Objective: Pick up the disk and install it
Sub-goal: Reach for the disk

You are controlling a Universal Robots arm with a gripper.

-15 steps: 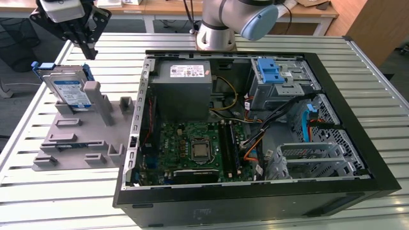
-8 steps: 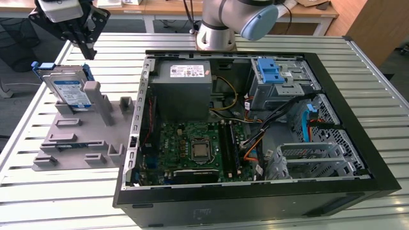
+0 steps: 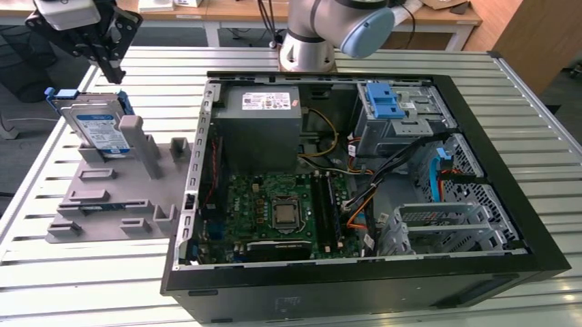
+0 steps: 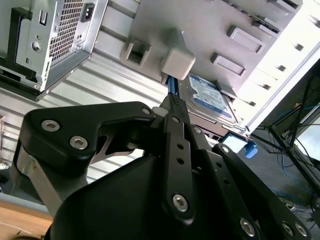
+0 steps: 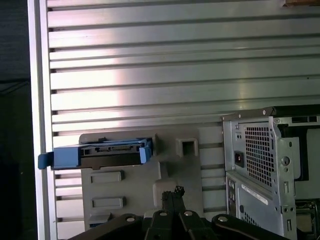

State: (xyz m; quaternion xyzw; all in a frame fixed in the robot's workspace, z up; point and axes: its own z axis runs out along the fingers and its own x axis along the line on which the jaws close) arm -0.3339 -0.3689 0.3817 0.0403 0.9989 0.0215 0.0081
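Pincer [image 5: 172, 192]: black fingers together with nothing between them; in the exterior view it hangs above the disk, apart from it.
Disk [image 3: 98, 126]: stands on edge in a slot at the far end of the holder, label facing the exterior camera, blue frame round its edges; in the first wrist view its blue-framed top edge [image 5: 100, 152] lies just beyond the fingertips.
Holder [image 3: 109, 197]: grey slotted block lying flat on the desk, just beside the case on the exterior view's left.
Case [image 3: 364, 279]: black tower on its side, open, on the exterior view's right of the holder.
Inside the case: grey power supply [image 3: 259, 129] at the far end, green board [image 3: 272, 211] nearer the camera, drive bay with a blue latch [image 3: 384, 102] towards the exterior view's right.
Desk [image 3: 109, 272]: slatted metal, carrying the holder and the case.
Arm base [image 3: 307, 48]: on the desk behind the case.
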